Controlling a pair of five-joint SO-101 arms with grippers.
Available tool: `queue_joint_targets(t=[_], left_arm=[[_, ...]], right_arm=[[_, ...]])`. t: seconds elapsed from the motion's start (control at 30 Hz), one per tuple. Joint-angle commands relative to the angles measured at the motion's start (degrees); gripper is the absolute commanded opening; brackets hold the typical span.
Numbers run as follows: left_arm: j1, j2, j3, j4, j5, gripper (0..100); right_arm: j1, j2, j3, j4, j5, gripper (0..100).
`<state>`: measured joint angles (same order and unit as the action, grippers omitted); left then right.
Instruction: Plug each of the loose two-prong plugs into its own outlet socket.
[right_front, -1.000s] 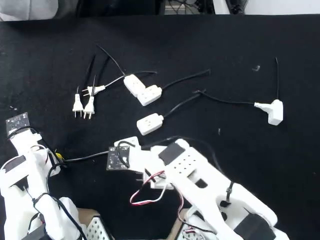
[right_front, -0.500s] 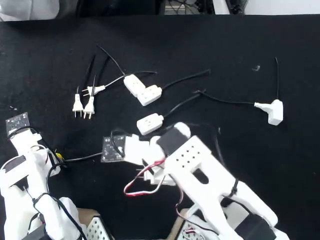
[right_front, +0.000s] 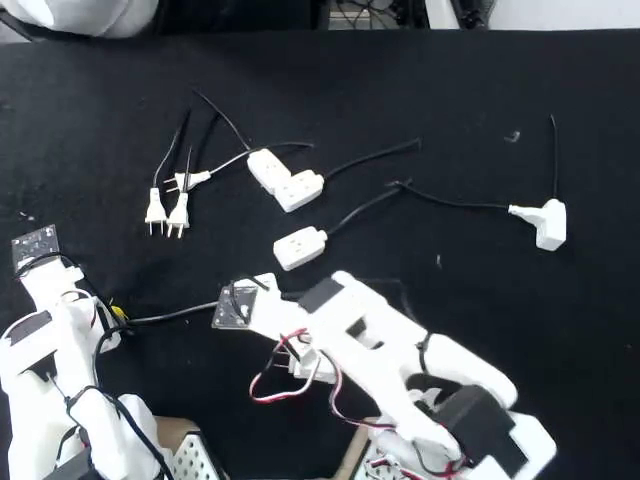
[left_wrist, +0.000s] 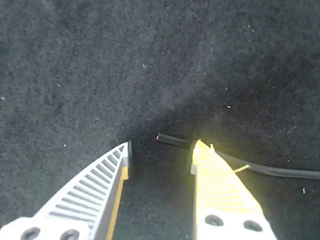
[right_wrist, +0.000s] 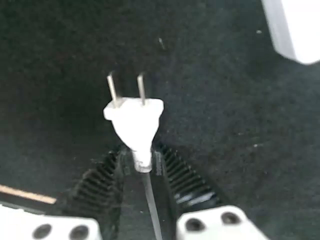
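Just beyond the right gripper (right_wrist: 141, 160), past the plug (right_wrist: 134, 117) it clamps, a white block (right_wrist: 292, 30) is cut off by the frame's corner. It is probably an outlet socket, but too little shows to be sure. The plug's cord vanishes down inside the grip. At the left gripper (left_wrist: 160, 150), a black cable (left_wrist: 260, 169) slips behind the yellow finger (left_wrist: 220, 190) and runs out of frame.

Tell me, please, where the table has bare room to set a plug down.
The table is bare along its far edge and on the near side of the right socket. It is crowded from the three plugs across the paired sockets to the single socket.
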<state>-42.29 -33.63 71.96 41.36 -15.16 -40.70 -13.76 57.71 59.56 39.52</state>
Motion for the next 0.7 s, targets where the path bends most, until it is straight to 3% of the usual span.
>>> queue_joint_targets(t=[0.0,0.3,0.67], left_arm=[[-1.45,-0.09,0.66,-1.41,0.26,20],[-1.45,-0.09,0.66,-1.41,0.26,20],[-1.45,-0.09,0.66,-1.41,0.26,20]], right_arm=[[-0.44,0.13,-0.92,0.62,-0.18,12.3],[-0.44,-10.07,4.62,2.02,3.34,13.6],[-0.53,-14.9,9.71,-5.63,3.52,17.9]])
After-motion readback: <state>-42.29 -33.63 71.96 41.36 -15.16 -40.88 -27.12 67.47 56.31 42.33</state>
